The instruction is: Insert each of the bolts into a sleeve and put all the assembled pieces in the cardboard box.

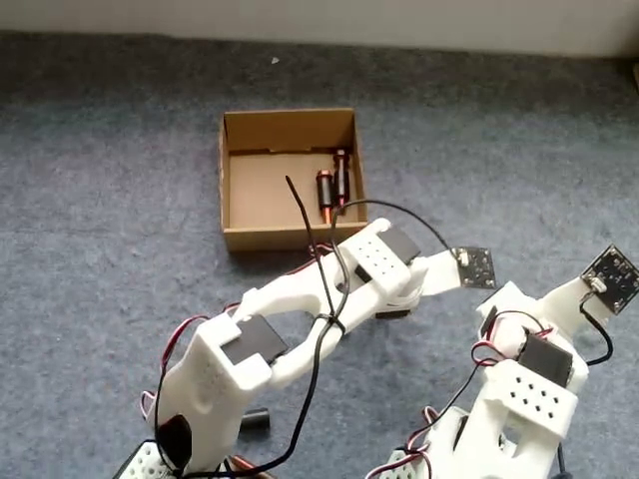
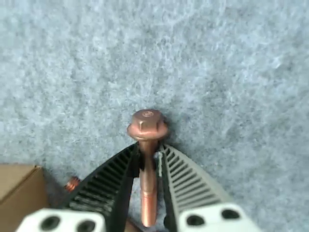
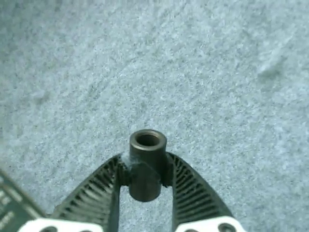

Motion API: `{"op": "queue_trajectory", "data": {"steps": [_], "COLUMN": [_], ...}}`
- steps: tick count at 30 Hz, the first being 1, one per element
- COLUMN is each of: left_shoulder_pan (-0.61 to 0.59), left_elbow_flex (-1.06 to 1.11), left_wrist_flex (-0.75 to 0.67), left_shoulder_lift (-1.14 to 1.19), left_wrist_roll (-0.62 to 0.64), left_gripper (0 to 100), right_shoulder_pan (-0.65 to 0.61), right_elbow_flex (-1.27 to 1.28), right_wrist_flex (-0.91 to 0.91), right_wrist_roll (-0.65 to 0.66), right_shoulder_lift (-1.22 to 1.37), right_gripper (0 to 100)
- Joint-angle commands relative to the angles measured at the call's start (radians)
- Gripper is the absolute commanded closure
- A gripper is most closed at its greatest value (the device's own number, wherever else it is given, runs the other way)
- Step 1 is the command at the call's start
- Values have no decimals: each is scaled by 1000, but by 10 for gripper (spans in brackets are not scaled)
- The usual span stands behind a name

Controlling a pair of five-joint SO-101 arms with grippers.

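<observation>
On the high view, the cardboard box (image 1: 290, 130) sits on the grey bench (image 1: 120, 249) at about 12 o'clock from the middle, open side up. Inside it, against the 3 o'clock wall, lie one assembled piece (image 1: 324, 190) and a second assembled piece (image 1: 341, 172), side by side, each a copper bolt in a dark sleeve. We see no print on the box walls that we can make out.

The left arm (image 1: 290, 319) stretches from 7 o'clock to the middle, its wrist just past the box's 5 o'clock corner. The right arm (image 1: 529, 394) stands at 4 o'clock, well apart from the box. A loose sleeve (image 1: 258, 419) lies on the bench at 7 o'clock, just beside the left arm's base.

On the left wrist view, the left fingers (image 2: 116, 179) pinch the held bolt (image 2: 147, 126) by its shank, the flanged hex head sticking out beyond the tips, down at the bench. The head bears a small raised mark, too small to read. A spare bolt (image 2: 72, 183) lies on the bench near a corner of the box.

On the right wrist view, the right fingers (image 3: 193, 193) pinch the held sleeve (image 3: 147, 145) across its sides, the open bore standing past the tips, above the bench. A dark board (image 3: 9, 205) carries pale print that we cannot read.
</observation>
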Motion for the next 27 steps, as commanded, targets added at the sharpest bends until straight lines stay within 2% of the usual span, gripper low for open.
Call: {"op": "queue_trajectory", "data": {"steps": [1,6,15,19,24,27], "left_shoulder_pan": [-1,-8,-117,-162,-236,-275], "left_elbow_flex": [-39,-41,48,177,390,538], "left_wrist_flex": [40,137,173,167,158,101], "left_shoulder_lift": [-16,-120,-479,-693,-977,-1136], "left_wrist_roll": [12,54,118,167,167,169], "left_gripper": [995,995,995,995,995,995], "right_shoulder_pan": [8,5,-2,-61,-177,-260], "right_elbow_flex": [-12,-12,-13,-13,-15,-44], "right_wrist_flex": [-19,-19,-15,-15,-19,-19], "right_wrist_roll": [-8,-8,-8,-2,0,0], "right_shoulder_lift": [-25,-25,-27,-27,-28,-28], "right_gripper": [994,994,994,994,994,994]}}
